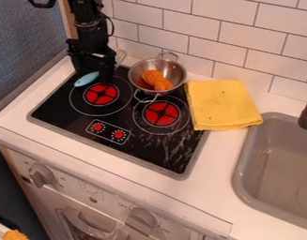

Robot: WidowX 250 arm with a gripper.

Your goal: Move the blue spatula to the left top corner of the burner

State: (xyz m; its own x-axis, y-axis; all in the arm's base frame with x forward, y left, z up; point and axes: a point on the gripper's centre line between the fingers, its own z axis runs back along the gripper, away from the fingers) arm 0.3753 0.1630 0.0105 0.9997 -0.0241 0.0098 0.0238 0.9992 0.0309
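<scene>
Black stovetop [140,151]; claw [95,71] at blue spatula [87,79]; hold unclear

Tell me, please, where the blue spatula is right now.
In the camera view, the blue spatula's handle is toward the stovetop's upper-left corner, at the upper-left edge of the left burner, beside the robot's hand.
</scene>
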